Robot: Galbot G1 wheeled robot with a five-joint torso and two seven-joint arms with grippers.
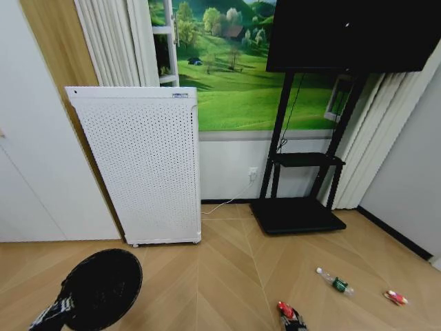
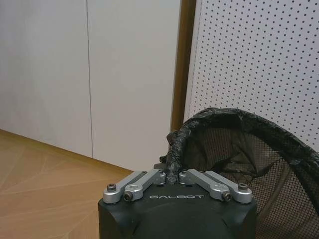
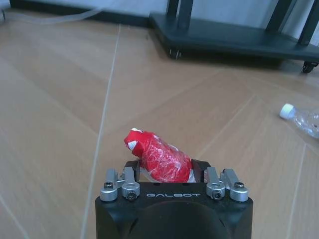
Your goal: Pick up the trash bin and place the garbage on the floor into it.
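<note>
Right gripper (image 3: 164, 172) pinches a crumpled red wrapper (image 3: 158, 157) low over the floor, soft and light I'd say, left gripper (image 2: 172, 175) clamps the trash bin (image 1: 100, 286) rim, clear bottle (image 1: 336, 282) lying beyond.

left gripper (image 2: 172, 175) clamped, right gripper (image 3: 164, 172) clamped

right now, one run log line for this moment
left pincer: shut on trash bin rim | right pincer: shut on red wrapper | floor: bottle, red piece
</note>
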